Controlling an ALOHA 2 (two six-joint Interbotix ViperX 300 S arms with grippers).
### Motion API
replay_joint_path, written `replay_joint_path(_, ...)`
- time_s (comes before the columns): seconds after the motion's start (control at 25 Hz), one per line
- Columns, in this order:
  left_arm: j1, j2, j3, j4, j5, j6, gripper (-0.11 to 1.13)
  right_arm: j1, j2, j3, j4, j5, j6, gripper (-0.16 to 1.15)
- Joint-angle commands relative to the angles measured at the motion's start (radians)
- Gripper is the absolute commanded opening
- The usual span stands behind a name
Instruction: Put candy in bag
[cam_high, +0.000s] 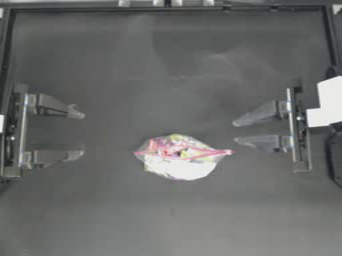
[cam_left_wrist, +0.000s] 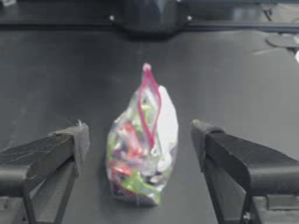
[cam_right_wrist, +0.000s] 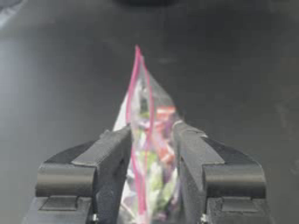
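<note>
Robotics lab bench: showing a bare dark table (cam_high: 167, 60) bounded by a metal frame rail (cam_high: 167, 7) along its far edge, flanked by two fixed arm mounts, lacking any household or shop furnishings.

Soft, dim overhead light leaves pale glare patches on the dark bench (cam_high: 200, 65), with all views slightly blurred and grainy.

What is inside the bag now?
The bag holds many colourful sweets, red and green among them. The yellow-green candy is one of them; they overlap behind the plastic.
</note>
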Motion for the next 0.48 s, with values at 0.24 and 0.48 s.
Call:
replay_joint_path(0.24,0.008,-0.031,-0.003,0.003,0.009,0.003,0.99,-0.002,-0.040,0.000,0.000,-0.014,0.000,0.73)
replay_joint_path(0.48,0.012,-0.058,0.002,0.005,0.021,0.003,0.99,-0.002,-0.057,0.003,-0.002,-0.011,0.000,0.73)
